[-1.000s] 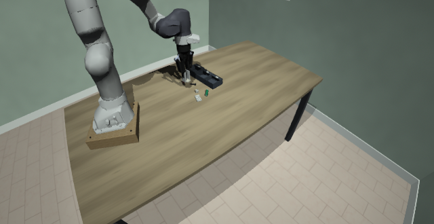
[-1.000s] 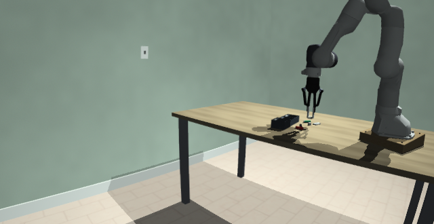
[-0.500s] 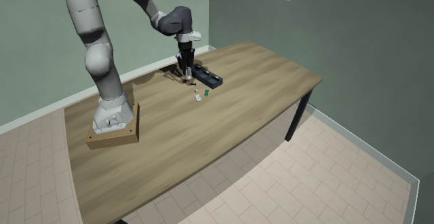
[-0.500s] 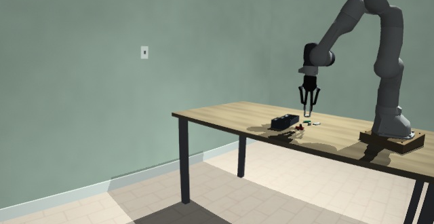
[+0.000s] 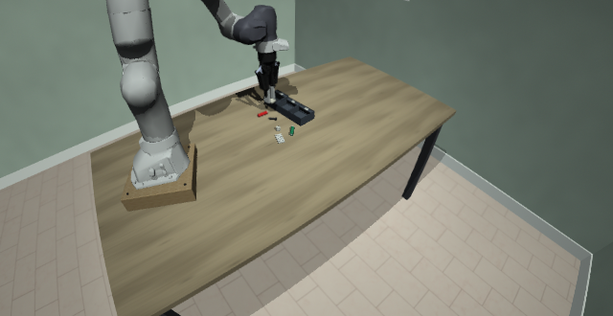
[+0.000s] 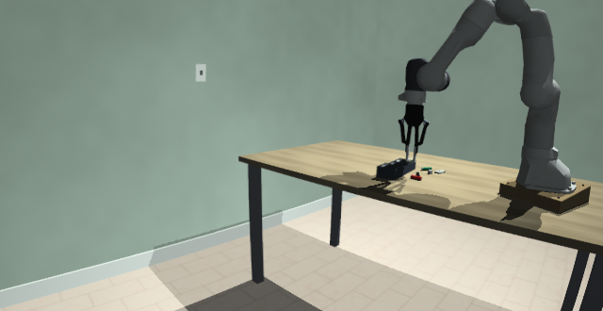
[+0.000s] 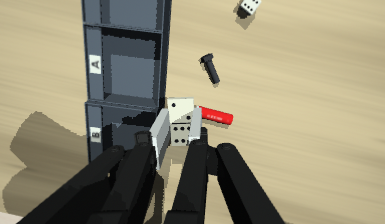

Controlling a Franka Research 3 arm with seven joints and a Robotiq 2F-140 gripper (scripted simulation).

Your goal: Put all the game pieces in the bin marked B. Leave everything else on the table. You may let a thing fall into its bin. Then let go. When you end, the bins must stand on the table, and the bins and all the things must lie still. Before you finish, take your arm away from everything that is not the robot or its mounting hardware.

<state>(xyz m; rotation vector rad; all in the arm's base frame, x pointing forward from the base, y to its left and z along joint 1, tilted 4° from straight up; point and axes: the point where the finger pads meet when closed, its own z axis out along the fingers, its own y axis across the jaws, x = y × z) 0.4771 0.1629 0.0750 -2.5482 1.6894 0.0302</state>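
Observation:
My gripper (image 5: 270, 101) (image 6: 411, 159) (image 7: 182, 120) is shut on a white domino (image 7: 181, 106) with black pips. It holds the domino above the table, just beside the side wall of bin B (image 7: 95, 151). Bin B is the end compartment of a dark bin row (image 5: 302, 120) (image 6: 387, 171); the fingers partly hide it, and its inside is in shadow. A white die (image 5: 278, 128) (image 6: 430, 172) (image 7: 250, 6) lies on the table. Another white domino (image 5: 280, 138) (image 6: 440, 171) lies near the die, outside the wrist view.
A red cylinder (image 5: 262, 114) (image 6: 415, 177) (image 7: 217, 115) lies close to the gripper's right finger in the wrist view. A black bolt (image 5: 273, 119) (image 7: 211, 70) lies beside the bin row. A green cylinder (image 5: 292, 130) (image 6: 426, 169) lies near the die. Bin A (image 7: 95, 82) adjoins bin B.

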